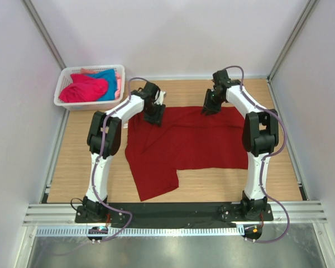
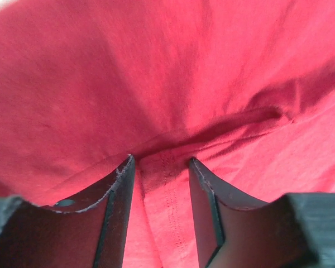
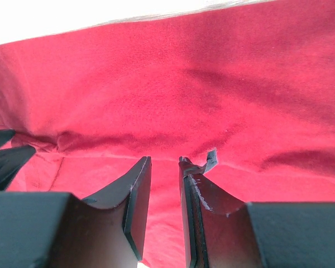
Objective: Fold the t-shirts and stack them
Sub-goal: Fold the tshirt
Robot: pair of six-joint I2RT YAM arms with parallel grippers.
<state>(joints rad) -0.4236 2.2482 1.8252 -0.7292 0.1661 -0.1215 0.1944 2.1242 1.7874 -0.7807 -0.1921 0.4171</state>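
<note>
A dark red t-shirt (image 1: pixel 190 145) lies spread on the wooden table, with one flap reaching toward the near left. My left gripper (image 1: pixel 154 116) rests on its far left edge and my right gripper (image 1: pixel 208 109) hovers above its far edge right of the middle. In the left wrist view the left gripper (image 2: pixel 159 159) has its jaws apart, and a raised fold of red cloth (image 2: pixel 156 72) with a stitched hem runs between them. In the right wrist view the right gripper (image 3: pixel 163 159) has a narrow gap, with red cloth (image 3: pixel 212 84) lying between and beneath the fingers.
A white lattice basket (image 1: pixel 60 92) stands at the far left corner, holding a bright pink shirt (image 1: pixel 84 89) and a turquoise shirt (image 1: pixel 109 78). Bare wood (image 1: pixel 89 167) shows left of the red shirt and along its near right side. Walls enclose the table.
</note>
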